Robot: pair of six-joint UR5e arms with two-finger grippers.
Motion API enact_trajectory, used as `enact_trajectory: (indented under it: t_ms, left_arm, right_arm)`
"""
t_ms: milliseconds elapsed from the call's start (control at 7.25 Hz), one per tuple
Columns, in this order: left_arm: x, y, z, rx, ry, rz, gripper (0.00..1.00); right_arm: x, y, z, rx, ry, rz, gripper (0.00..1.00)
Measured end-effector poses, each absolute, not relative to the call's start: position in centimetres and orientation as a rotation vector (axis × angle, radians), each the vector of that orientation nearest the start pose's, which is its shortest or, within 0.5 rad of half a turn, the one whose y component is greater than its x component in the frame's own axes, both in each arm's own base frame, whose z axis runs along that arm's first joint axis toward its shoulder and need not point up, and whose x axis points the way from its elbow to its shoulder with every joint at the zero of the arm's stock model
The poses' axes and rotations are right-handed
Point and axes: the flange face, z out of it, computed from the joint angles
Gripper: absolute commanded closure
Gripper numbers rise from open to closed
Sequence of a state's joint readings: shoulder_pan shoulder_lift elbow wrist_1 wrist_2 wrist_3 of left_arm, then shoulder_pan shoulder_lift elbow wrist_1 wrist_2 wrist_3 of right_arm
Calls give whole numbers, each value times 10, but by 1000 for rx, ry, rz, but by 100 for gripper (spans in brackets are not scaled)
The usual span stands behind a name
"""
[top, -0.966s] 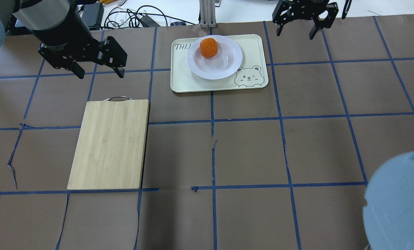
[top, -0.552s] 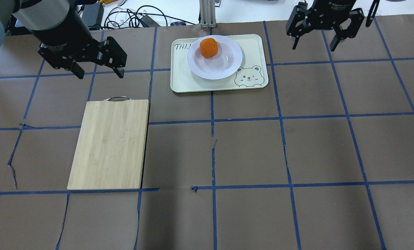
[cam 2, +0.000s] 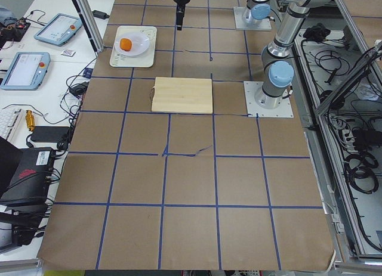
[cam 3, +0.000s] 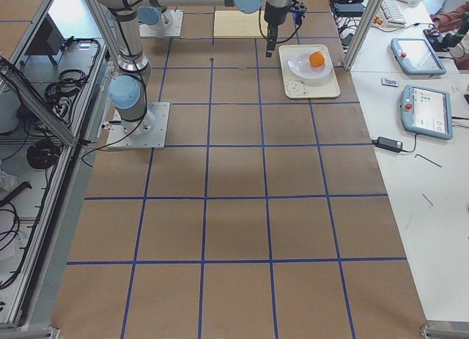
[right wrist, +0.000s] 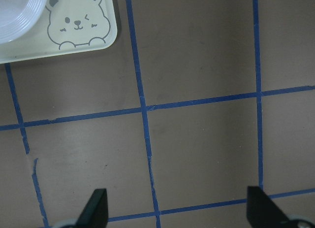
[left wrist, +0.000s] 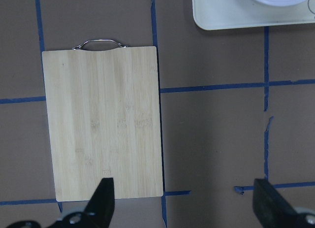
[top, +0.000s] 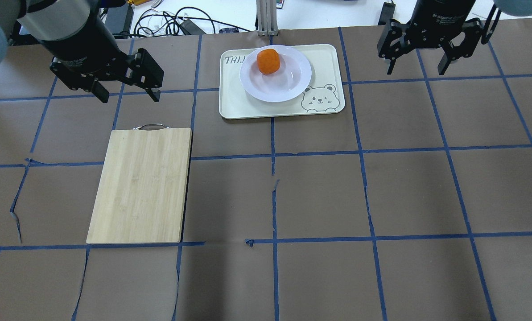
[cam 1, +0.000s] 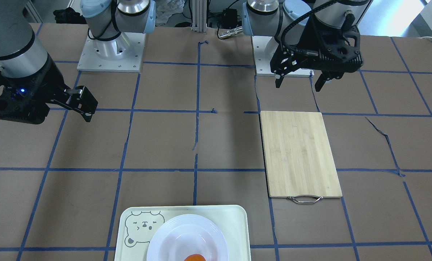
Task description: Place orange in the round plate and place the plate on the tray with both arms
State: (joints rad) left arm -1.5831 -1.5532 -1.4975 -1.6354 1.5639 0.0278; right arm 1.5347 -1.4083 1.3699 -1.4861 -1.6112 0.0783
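Observation:
The orange (top: 268, 61) lies in the far part of the round white plate (top: 292, 82), and the plate rests on the cream tray (top: 241, 104) with the bear face, at the table's far middle. My left gripper (top: 129, 94) hangs open above the table to the left of the tray, just beyond the cutting board. To the right of the tray, my right gripper (top: 415, 70) is open and apart from it. Both hold nothing. In the right wrist view only the tray's bear corner (right wrist: 74, 46) and the plate's rim (right wrist: 15, 21) show.
A bamboo cutting board (top: 141, 185) with a metal handle lies on the left half of the table, below my left gripper. Cables (top: 172, 22) and a metal post (top: 266, 18) sit past the far edge. Tablets (cam 3: 425, 108) lie on a side bench.
My right gripper has moved to the right and toward the robot, further away from the tray, still open. The left gripper, the plate and the orange have stayed in place.

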Motion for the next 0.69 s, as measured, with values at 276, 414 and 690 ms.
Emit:
enact_trajectory:
  t_ms: [276,414,690]
  left_arm:
    - [-140,-483,526,62,3144,-41,0]
    - [-139,-483,526,62,3143,-42,0]
    - [-139,-481,528,64,3145,-49,0]
  right_arm:
    - [124,-554,496,163,3114,81,0]
    - [127,-551,496,159,3099,91,0]
    - [126,-546,496,150,3116,119,0]
